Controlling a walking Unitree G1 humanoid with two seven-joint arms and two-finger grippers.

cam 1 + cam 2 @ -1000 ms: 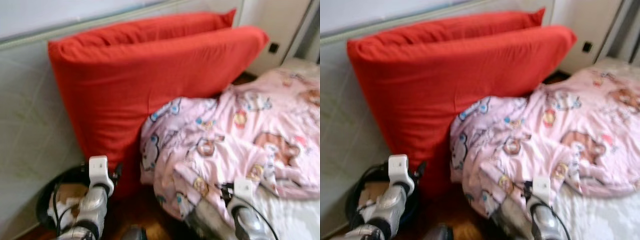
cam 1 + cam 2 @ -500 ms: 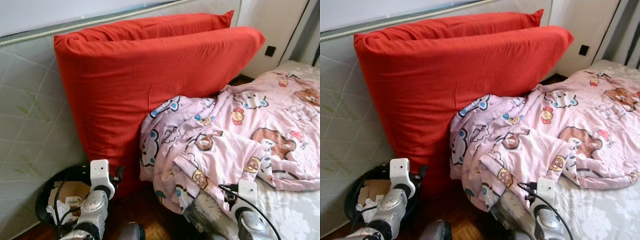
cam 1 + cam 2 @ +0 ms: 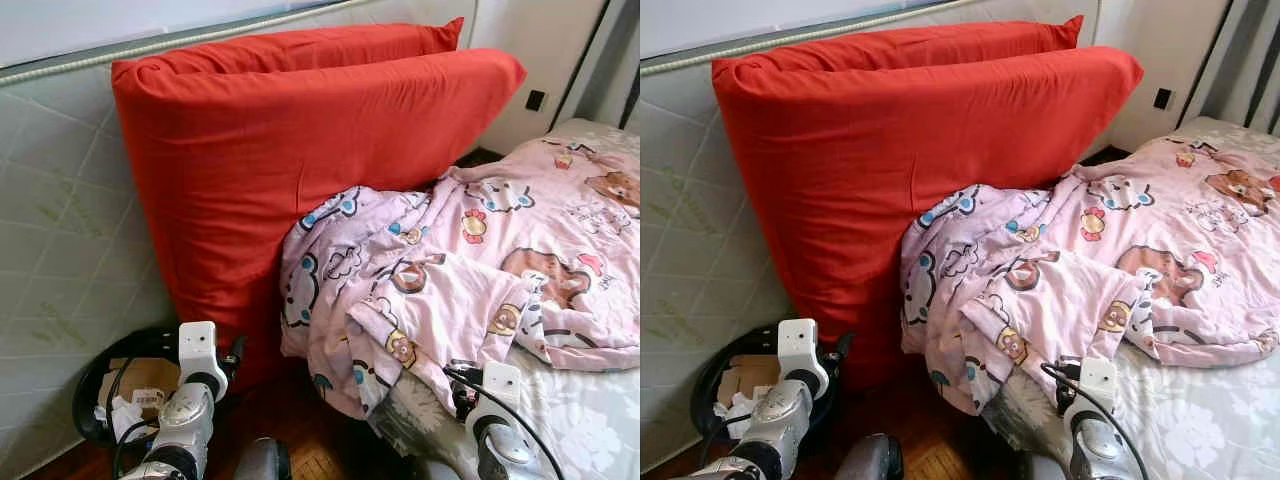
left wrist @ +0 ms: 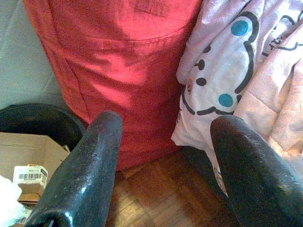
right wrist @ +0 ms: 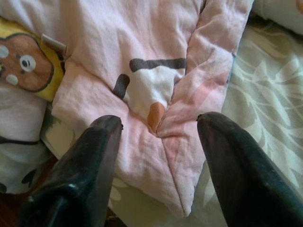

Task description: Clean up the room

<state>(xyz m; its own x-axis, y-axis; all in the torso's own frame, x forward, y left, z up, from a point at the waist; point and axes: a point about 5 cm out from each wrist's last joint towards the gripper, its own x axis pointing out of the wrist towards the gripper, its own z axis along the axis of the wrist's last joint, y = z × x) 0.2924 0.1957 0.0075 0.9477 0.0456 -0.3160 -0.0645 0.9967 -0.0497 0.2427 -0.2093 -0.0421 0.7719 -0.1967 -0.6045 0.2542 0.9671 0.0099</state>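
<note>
Bedroom corner: wood floor point(image 4: 156, 194), pale quilted mattress point(image 3: 60, 220) stood on edge, red cushion point(image 3: 300, 170) leaning on it. Pink cartoon blanket point(image 3: 470, 270) lies bunched on the bed point(image 3: 1200, 420), one corner spilling over the edge toward the floor.

Left gripper point(image 4: 163, 156): fingers spread, empty, low near the cushion base. Right gripper point(image 5: 158, 156): fingers spread, empty, just over a folded blanket corner.

Judgement: blanket is the likely next item. Pinch a single folded edge, not the bulk, then lift clear before pulling.

Black bin point(image 3: 100, 370) beside the cushion holds cardboard, a barcoded carton, white crumpled scraps.
</note>
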